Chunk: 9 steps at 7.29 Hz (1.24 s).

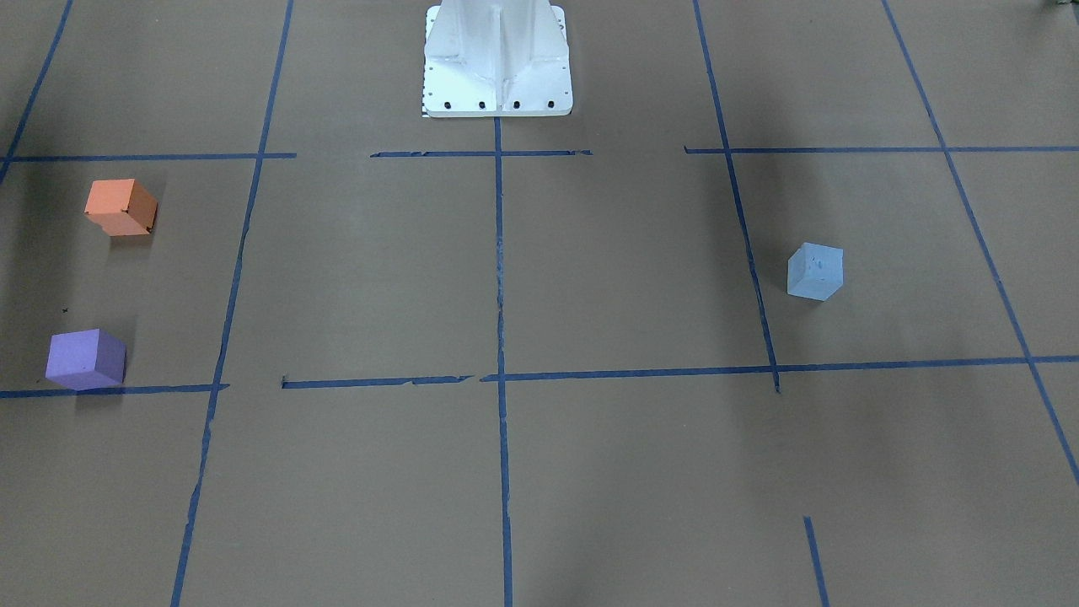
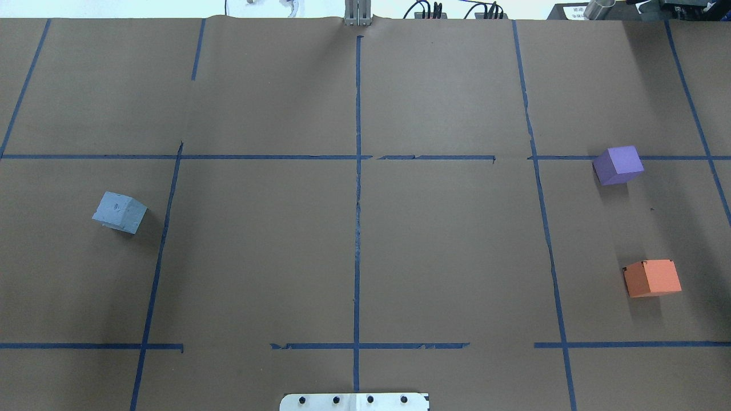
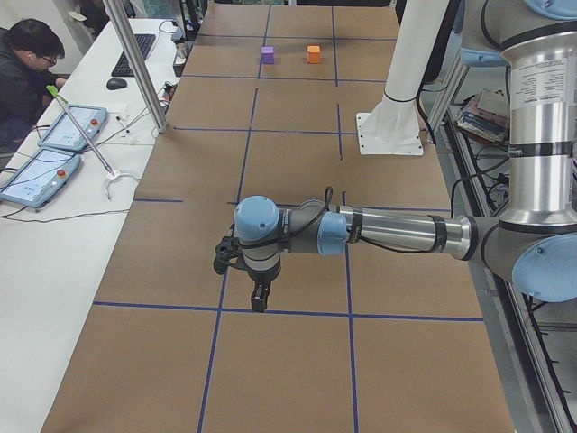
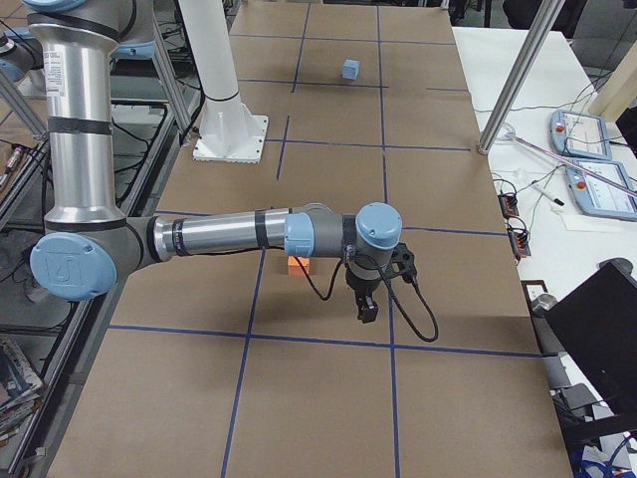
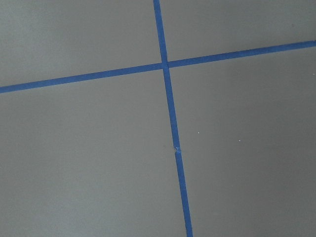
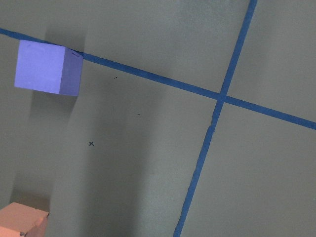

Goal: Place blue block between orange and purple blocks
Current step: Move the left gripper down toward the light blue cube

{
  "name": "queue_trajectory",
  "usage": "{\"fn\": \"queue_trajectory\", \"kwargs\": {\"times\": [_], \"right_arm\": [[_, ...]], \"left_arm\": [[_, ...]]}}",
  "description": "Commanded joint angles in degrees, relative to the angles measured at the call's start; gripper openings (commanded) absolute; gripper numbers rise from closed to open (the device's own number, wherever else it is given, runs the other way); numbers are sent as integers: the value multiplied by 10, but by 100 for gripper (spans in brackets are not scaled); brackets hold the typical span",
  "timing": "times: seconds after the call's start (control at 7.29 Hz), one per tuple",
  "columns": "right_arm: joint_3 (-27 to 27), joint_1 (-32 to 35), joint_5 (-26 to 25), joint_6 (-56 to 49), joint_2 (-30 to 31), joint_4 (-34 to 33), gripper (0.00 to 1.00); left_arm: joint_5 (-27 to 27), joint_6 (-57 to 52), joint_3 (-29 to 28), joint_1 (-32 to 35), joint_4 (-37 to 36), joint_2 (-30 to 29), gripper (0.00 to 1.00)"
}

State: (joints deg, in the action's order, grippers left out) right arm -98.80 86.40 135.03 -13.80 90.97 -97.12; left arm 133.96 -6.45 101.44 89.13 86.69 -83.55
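Note:
The blue block point(image 2: 119, 212) sits alone on the table's left side; it also shows in the front view point(image 1: 815, 271). The orange block point(image 2: 652, 278) and the purple block point(image 2: 618, 165) sit apart on the right side with a bare gap between them. Both show in the right wrist view: purple point(image 6: 48, 67) and orange point(image 6: 22, 222). My left gripper point(image 3: 260, 302) and right gripper point(image 4: 365, 314) show only in the side views, hanging above the table. I cannot tell whether they are open or shut. The left wrist view holds only tape lines.
Brown paper with a grid of blue tape lines point(image 2: 357, 200) covers the table. The robot's white base point(image 1: 497, 63) stands at the middle of the near edge. An operator point(image 3: 22, 68) with tablets sits at a side desk.

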Motion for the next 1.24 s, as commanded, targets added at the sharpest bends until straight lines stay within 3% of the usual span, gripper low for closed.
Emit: {"fn": "queue_trajectory", "kwargs": {"times": [0.0, 0.27, 0.69, 0.82, 0.96, 1.1], "right_arm": [[1, 0, 1, 1, 3, 0, 100], [0, -1, 1, 2, -3, 1, 100], [-3, -2, 1, 23, -20, 1, 100], [-3, -2, 1, 23, -22, 1, 100], [-4, -2, 1, 24, -23, 1, 100], [-3, -2, 1, 24, -26, 1, 100]], "left_arm": [[0, -3, 9, 2, 1, 1, 100], [-1, -1, 3, -1, -1, 1, 100], [0, -1, -9, -5, 62, -54, 100], [1, -2, -11, -24, 85, -54, 100], [0, 14, -4, -86, 123, -54, 100], [-3, 97, 2, -142, 138, -57, 100]]}}
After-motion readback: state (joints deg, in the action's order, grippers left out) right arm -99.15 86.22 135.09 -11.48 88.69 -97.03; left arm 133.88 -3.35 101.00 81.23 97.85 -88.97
